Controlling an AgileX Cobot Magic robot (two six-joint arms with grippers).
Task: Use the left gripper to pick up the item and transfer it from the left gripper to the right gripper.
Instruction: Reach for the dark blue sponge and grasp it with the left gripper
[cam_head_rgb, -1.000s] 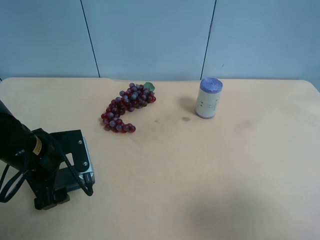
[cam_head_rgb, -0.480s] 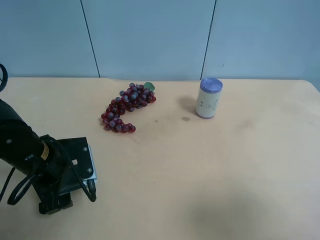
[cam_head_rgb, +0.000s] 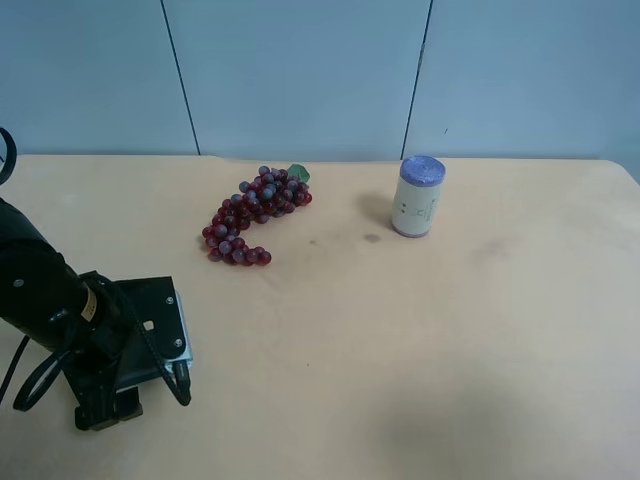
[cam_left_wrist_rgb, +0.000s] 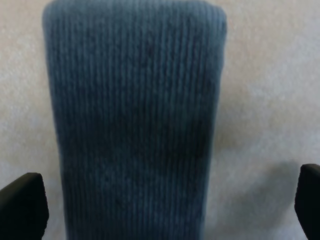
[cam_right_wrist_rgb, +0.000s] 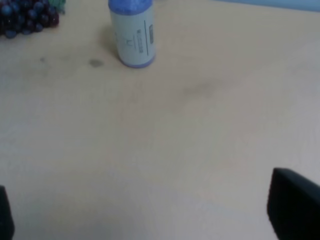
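The item (cam_left_wrist_rgb: 135, 120) is a flat dark blue ribbed block lying on the tan table, filling the left wrist view. My left gripper (cam_left_wrist_rgb: 165, 210) is open and low over it, with one fingertip (cam_left_wrist_rgb: 22, 205) on each side of the block's near end, not closed on it. In the exterior high view the left gripper (cam_head_rgb: 105, 400) is at the front left of the table, and the bulky black arm hides the item there. My right gripper (cam_right_wrist_rgb: 150, 220) is open and empty above bare table; it is outside the exterior high view.
A red-purple grape bunch (cam_head_rgb: 255, 212) lies at the back middle of the table, also in the right wrist view (cam_right_wrist_rgb: 25, 15). A white can with a purple lid (cam_head_rgb: 417, 197) stands to its right, also in the right wrist view (cam_right_wrist_rgb: 132, 32). The table's front edge is close to the left arm.
The left arm has shifted slightly right and toward the table's front edge over the last second, then nearly stopped. The grapes and can have not moved.
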